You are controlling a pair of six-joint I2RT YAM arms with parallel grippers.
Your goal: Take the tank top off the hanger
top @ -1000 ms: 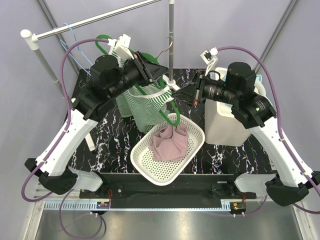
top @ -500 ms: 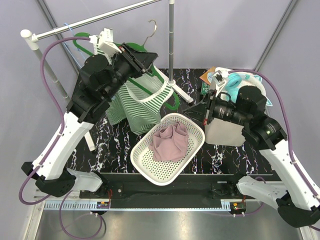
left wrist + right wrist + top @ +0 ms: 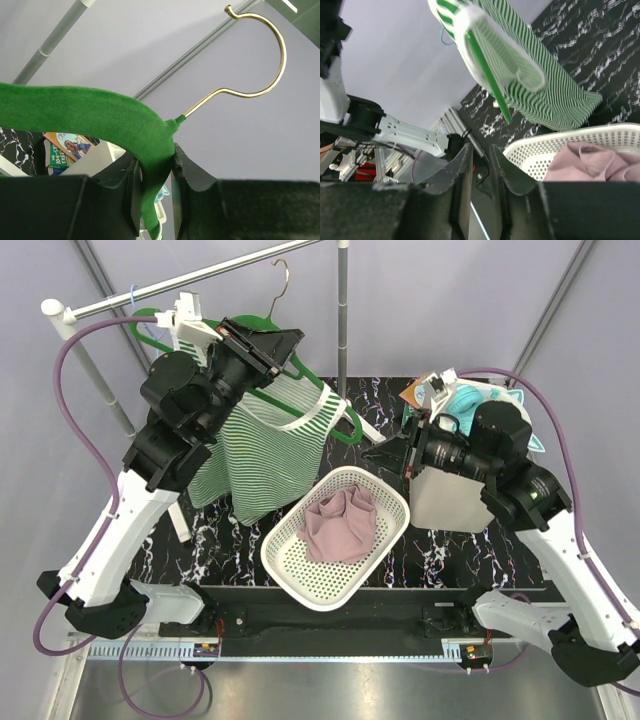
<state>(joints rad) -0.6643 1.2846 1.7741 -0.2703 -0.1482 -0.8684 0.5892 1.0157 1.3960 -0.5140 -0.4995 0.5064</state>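
A green-and-white striped tank top (image 3: 262,455) hangs on a green hanger (image 3: 330,405) with a gold hook (image 3: 283,278), lifted well above the table. My left gripper (image 3: 280,345) is shut on the hanger's neck just below the hook. In the left wrist view the green hanger (image 3: 100,115) is pinched between the jaws of the left gripper (image 3: 156,192). My right gripper (image 3: 385,455) hovers right of the tank top, apart from it, jaws slightly open with nothing between them. From the right gripper (image 3: 481,170) I see the tank top (image 3: 540,87) and one hanger arm (image 3: 487,80) poking out below it.
A white perforated basket (image 3: 300,565) holding a pink cloth (image 3: 340,525) sits under the tank top's right side. A white container (image 3: 450,502) stands by the right arm. The rack's vertical pole (image 3: 343,320) and horizontal rail (image 3: 180,282) lie behind, with a blue hanger (image 3: 148,328).
The left arm has lifted the hanger and tank top up and to the left. The right gripper has moved a little down and to the right, and its jaws have parted.
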